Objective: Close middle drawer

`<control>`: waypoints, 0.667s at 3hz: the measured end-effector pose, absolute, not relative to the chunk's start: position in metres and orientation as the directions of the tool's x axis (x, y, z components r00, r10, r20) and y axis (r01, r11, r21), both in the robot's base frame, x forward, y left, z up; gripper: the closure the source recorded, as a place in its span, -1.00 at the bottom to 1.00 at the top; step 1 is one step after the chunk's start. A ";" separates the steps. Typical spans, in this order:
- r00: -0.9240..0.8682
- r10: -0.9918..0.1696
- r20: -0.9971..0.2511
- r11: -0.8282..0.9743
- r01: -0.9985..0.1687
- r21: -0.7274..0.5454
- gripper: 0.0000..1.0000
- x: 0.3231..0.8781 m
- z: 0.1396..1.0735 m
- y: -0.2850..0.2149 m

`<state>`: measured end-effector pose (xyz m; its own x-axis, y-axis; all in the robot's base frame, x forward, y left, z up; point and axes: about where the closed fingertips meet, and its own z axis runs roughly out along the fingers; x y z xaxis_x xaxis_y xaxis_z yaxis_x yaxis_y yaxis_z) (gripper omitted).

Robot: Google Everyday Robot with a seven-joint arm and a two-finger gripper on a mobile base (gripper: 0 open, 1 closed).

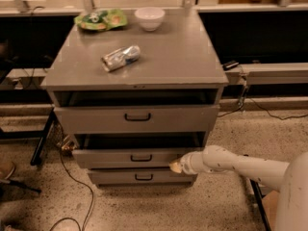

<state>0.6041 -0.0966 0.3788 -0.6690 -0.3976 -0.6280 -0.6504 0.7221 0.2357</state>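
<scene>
End effector: The end effector sat low at the right end of the middle drawer's front and appeared to touch it. Whether it was parted or closed could not be told.
Middle drawer: The middle drawer was the second of three in the grey bench. Its front stood out from the carcass, and a dark strip of its interior showed above it.
Progress: The drawer was judged to be mostly in but not shut. Its front stood forward of the bottom drawer beneath it.
Remaining: A short inward push was judged necessary to bring the front flush.
Arm pose: The white arm reached in from the lower right, nearly level and low over the floor, with its tip pointing left at the drawer front.
Top drawer: The top drawer also stood ajar. It was no part of the task.
Bench top: A crushed can, a white bowl and a green packet lay there, well apart from the end effector.
</scene>
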 end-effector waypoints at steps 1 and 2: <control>-0.655 -0.402 -0.639 0.719 -0.658 0.222 1.00 0.606 0.383 -0.097; -0.607 -0.417 -0.677 0.710 -0.682 0.175 1.00 0.617 0.399 -0.097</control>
